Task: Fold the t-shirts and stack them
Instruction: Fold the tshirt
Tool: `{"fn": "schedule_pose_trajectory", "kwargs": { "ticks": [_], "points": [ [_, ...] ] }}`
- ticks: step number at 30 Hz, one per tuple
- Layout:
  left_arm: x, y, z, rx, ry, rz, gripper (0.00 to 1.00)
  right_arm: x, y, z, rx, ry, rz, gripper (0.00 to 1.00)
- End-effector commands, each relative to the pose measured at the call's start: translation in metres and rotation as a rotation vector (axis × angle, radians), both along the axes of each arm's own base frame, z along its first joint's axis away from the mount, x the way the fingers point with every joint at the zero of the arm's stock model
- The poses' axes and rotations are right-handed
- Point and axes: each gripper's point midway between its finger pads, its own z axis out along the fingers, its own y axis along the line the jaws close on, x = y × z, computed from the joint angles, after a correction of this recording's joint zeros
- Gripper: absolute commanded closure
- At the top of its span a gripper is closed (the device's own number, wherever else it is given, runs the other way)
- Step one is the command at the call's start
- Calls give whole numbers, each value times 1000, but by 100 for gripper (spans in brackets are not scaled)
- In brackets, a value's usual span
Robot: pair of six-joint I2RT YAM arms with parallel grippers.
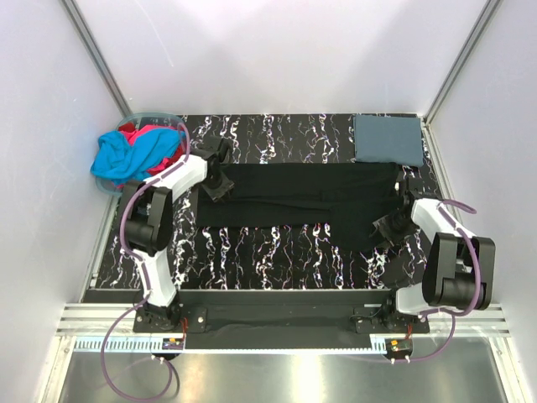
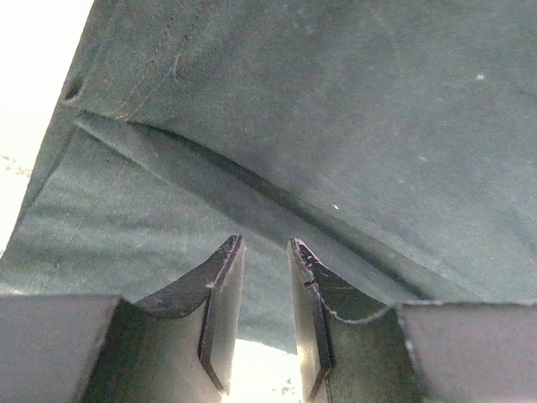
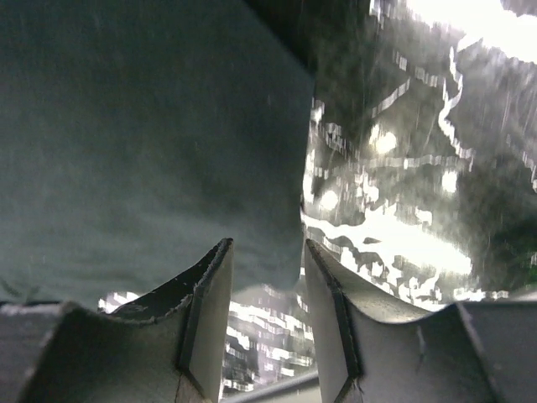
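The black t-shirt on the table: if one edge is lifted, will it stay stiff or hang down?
Probably floppy: the black t-shirt lies flat with soft creases. Likely light, as the cloth looks thin. Pushed, it may bunch up, given those creases.

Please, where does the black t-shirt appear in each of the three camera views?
Top external: the black t-shirt lies spread across the middle of the tabletop.
Left wrist: the black t-shirt fills nearly the whole picture.
Right wrist: the black t-shirt covers the left half.
Shared landmark: the white-veined black tabletop, clear on the right of the right wrist view; the left wrist view shows only bright slivers.
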Motion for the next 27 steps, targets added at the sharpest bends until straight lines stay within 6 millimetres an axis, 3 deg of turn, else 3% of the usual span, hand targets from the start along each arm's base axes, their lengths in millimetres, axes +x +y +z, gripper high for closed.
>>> {"fn": "schedule_pose_trajectory", "kwargs": {
  "ticks": [1, 5, 9, 11, 12, 20, 23, 27],
  "points": [
    [8, -2, -3, -6, -12, -8, 67, 7, -14, -14, -76, -7, -22, 54],
    [8, -2, -7, 1, -5, -7, 67, 13, -12, -27, -64, -13, -23, 54],
    [10, 3, -8, 25, -13, -2, 67, 22, -12, -30, -61, -39, -15, 63],
    [13, 5, -8, 38, -21, 0, 67, 29, -13, -22, -67, -71, 1, 92],
    [14, 5, -8, 40, -24, 2, 67, 31, -8, -16, -38, -88, 16, 100],
    [33, 5, -5, 57, -55, 35, 67, 74, -4, 70, -26, -340, 49, 100],
    [39, 7, -7, 72, -59, 48, 67, 96, -5, 88, -25, -384, 74, 100],
    [54, 17, 0, 115, -91, 67, 67, 128, -10, 93, -38, -392, 106, 100]
  ]
}}
